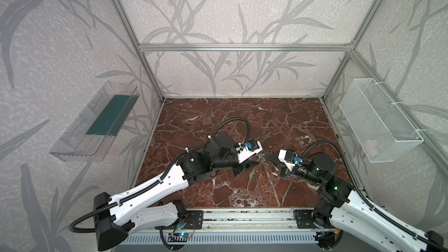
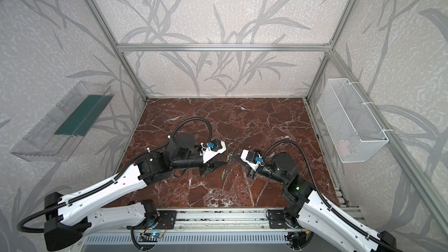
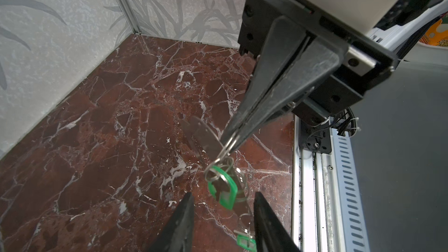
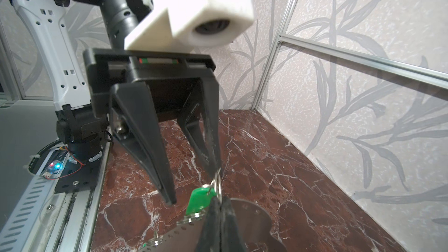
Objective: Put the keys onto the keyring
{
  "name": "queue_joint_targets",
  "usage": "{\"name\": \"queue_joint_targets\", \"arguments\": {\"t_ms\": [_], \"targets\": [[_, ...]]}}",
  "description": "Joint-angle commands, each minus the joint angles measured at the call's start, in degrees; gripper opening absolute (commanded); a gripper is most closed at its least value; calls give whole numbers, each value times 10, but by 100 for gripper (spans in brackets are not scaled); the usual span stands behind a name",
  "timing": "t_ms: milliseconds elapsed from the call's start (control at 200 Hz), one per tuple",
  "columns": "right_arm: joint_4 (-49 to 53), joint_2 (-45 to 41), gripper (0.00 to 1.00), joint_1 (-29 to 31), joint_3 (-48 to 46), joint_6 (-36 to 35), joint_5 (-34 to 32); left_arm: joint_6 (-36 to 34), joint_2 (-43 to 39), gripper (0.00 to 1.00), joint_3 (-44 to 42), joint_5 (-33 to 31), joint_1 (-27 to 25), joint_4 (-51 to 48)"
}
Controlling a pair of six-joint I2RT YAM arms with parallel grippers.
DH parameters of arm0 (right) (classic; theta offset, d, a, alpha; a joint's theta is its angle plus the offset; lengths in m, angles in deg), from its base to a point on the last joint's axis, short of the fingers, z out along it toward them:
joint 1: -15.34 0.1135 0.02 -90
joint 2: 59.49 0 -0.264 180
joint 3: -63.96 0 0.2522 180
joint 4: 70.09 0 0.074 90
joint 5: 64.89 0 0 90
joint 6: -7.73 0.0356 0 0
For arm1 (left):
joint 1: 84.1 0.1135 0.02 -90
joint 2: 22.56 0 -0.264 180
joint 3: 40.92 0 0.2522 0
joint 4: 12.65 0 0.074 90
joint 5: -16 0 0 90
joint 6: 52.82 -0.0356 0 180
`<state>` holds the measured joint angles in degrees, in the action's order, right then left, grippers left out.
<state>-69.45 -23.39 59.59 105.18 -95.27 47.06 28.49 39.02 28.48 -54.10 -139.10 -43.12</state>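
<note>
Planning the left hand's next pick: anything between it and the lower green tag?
Nothing visible. The lower tag hangs uncovered below the open left hand; the other tag hangs ahead on the ring in the right hand.

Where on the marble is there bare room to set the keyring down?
The marble is bare along the back wall and the right rail beneath the basket. It is crowded at centre front: both grippers meet there, with a green tag hanging below them.

Pale leaf-patterned walls (image 1: 230, 8) and aluminium framing (image 1: 244, 47) enclose a red marble tabletop (image 1: 242, 117); a wire basket (image 1: 378, 120) hangs nearby.
</note>
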Motion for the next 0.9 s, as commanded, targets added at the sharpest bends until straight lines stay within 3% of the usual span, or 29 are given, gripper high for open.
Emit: {"name": "queue_joint_targets", "arguments": {"t_ms": [0, 140, 495, 800, 895], "targets": [[-36, 3, 0, 0, 4, 14, -6, 43, -14, 39, -16, 10, 1, 64], [-37, 7, 0, 0, 7, 15, 1, 47, -3, 30, -21, 10, 0, 80], [-43, 11, 0, 0, 5, 14, 0, 42, 16, 19, -23, 0, 0, 98], [-60, 0, 0, 0, -3, 14, -9, 8, 23, 1, -6, -2, 0, 46], [-65, -1, 0, -3, -7, 17, -3, -9, 26, 0, 5, 25, 1, 22]]}}
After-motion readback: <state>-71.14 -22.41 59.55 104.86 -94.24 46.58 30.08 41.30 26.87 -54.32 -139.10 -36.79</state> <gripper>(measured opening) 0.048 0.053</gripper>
